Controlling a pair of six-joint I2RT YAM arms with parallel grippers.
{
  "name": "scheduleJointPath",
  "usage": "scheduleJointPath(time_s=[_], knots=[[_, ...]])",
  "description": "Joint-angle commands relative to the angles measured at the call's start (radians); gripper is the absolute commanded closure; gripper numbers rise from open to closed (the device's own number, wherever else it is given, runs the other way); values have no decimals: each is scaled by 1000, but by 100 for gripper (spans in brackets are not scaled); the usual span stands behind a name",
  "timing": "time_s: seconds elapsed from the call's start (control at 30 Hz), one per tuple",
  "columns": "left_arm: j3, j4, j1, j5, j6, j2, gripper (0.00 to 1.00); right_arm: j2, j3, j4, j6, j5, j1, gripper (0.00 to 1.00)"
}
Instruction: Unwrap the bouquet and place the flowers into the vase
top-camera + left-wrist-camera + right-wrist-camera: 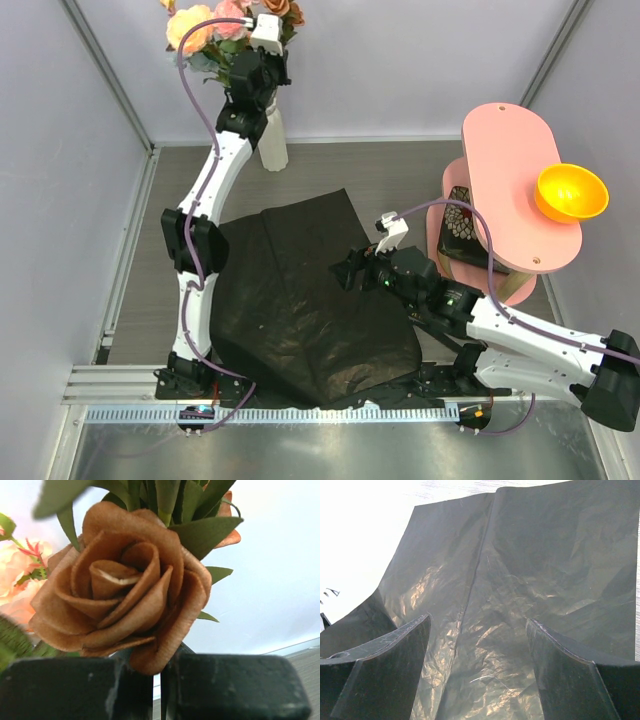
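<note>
Flowers [212,28] up in white vase [272,142], far left of table [400,180]. My left gripper [156,669] pinched to narrow slit just under rust rose [120,590]; can't tell if stem is caught. Black paper [300,310] spread flat, near centre. My right gripper [477,625] wide over it, holding nothing.

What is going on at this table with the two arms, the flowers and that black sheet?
The black wrapping paper lies unfolded on the table, and the flowers stand in the white vase at the far edge. The left gripper is shut just below a rust rose in that bunch; whether it pinches a stem cannot be seen. The right gripper hovers open over the paper, holding nothing.
</note>
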Motion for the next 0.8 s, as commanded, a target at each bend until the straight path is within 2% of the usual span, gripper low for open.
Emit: scheduleJointPath(time_s=[0.0, 0.13, 0.3, 0.77], knots=[[29, -23, 34, 29, -36, 36, 100, -4, 18, 42, -3, 18, -3, 17], [78, -23, 48, 54, -99, 56, 100, 17, 23, 50, -5, 9, -3, 17], [71, -9, 66, 54, -177, 51, 100, 19, 29, 51, 1, 4, -3, 17], [151, -23, 77, 41, -173, 85, 100, 34, 23, 76, 15, -11, -3, 17]])
